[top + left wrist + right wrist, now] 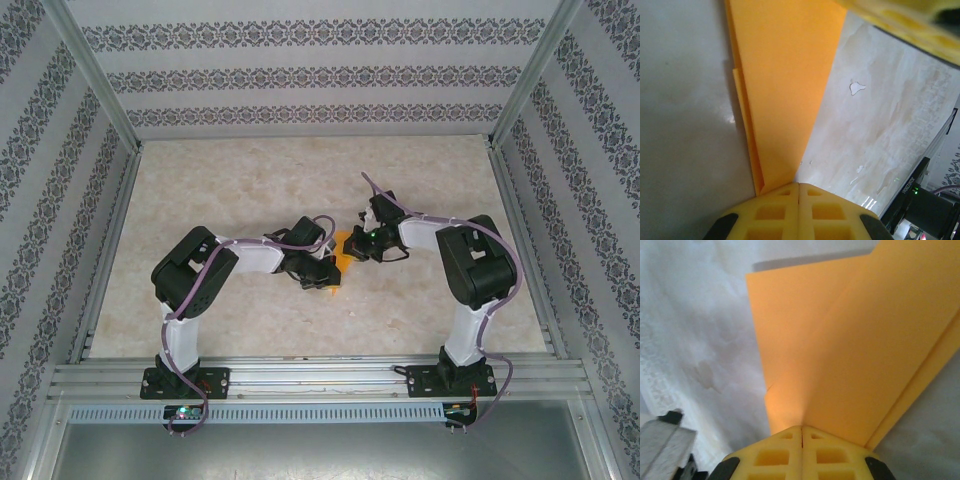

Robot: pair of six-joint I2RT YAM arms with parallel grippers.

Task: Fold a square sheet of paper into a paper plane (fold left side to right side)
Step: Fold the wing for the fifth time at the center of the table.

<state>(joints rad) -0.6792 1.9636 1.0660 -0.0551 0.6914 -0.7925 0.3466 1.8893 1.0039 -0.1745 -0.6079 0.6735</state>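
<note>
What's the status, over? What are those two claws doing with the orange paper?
Left gripper shut on the folded orange paper. Right gripper shut on it too, from the other side. Nothing seen in the way.

In the top view the orange paper is mostly hidden under the left claw and right claw at frame centre, its shape too small to tell. The left wrist view cuts it at the top edge, the right wrist view at top and right. A blurred yellow shape crosses the left wrist view's upper right corner.
</note>
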